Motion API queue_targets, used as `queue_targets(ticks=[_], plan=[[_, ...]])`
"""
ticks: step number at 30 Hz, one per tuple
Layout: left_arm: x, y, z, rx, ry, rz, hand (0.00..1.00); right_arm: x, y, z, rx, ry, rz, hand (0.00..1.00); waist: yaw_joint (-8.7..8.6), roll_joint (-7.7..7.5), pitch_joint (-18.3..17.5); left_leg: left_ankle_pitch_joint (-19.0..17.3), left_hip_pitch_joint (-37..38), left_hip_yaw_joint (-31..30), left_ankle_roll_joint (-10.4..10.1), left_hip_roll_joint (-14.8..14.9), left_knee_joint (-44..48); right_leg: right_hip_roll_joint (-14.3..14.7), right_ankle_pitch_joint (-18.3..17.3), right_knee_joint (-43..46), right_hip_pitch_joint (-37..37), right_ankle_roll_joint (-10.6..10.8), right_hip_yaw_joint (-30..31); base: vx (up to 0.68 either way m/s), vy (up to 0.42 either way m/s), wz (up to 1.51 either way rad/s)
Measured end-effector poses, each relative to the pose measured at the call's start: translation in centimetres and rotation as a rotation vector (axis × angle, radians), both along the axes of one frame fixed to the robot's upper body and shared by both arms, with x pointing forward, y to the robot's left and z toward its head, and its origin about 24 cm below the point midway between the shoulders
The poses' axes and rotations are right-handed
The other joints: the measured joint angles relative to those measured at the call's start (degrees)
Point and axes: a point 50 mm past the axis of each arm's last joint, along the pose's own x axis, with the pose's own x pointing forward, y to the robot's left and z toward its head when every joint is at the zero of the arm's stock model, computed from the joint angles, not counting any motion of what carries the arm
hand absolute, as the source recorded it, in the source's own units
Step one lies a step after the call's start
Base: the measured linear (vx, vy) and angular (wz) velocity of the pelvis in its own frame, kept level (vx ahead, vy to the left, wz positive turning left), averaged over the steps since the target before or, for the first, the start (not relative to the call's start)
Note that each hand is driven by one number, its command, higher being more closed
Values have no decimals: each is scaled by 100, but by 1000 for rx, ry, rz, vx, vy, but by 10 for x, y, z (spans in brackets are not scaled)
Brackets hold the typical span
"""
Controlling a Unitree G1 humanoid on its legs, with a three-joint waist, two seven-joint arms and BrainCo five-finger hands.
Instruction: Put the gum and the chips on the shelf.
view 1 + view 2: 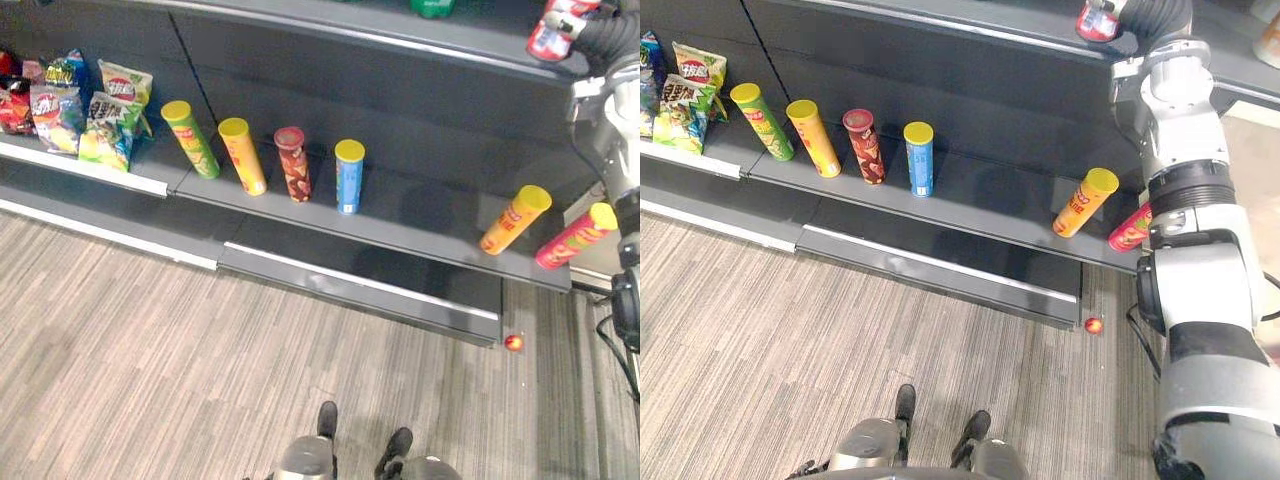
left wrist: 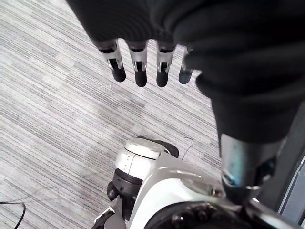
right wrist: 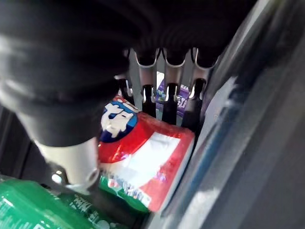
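Fingers (image 3: pixel 167 106) of your right hand (image 3: pixel 145 93) curl on the red-and-white gum pack (image 3: pixel 147 157) at the top shelf (image 1: pixel 480 30). Chip tubes (image 1: pixel 349 180) stand one shelf lower (left hand (image 2: pixel 139 64) hangs straight-fingered).

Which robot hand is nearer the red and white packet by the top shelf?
Right. The right robot hand grips the red and white packet at the upper shelf; the left robot hand hangs open over the floor.

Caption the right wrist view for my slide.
Right robot hand grips a red-and-white pack beside green packs.
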Motion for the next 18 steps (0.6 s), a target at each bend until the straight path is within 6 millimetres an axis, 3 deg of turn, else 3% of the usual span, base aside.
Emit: queue_targets(ticks=[9, 18], plan=[[8, -2, 2, -15, -33, 16, 0, -7, -4, 15, -1, -81, -31, 100, 15, 51, 213, -23, -79, 63, -25, 15, 14, -89, -200, 381, -213, -11, 23, 10, 3, -1], [13, -3, 3, -16, -51, 5, 0, -12, -11, 20, -8, -100, -52, 100, 94, 119, 354, -318, -260, 258, -19, 52, 515, -141, -233, 468, -210, -21, 59, 4, 10, -2]])
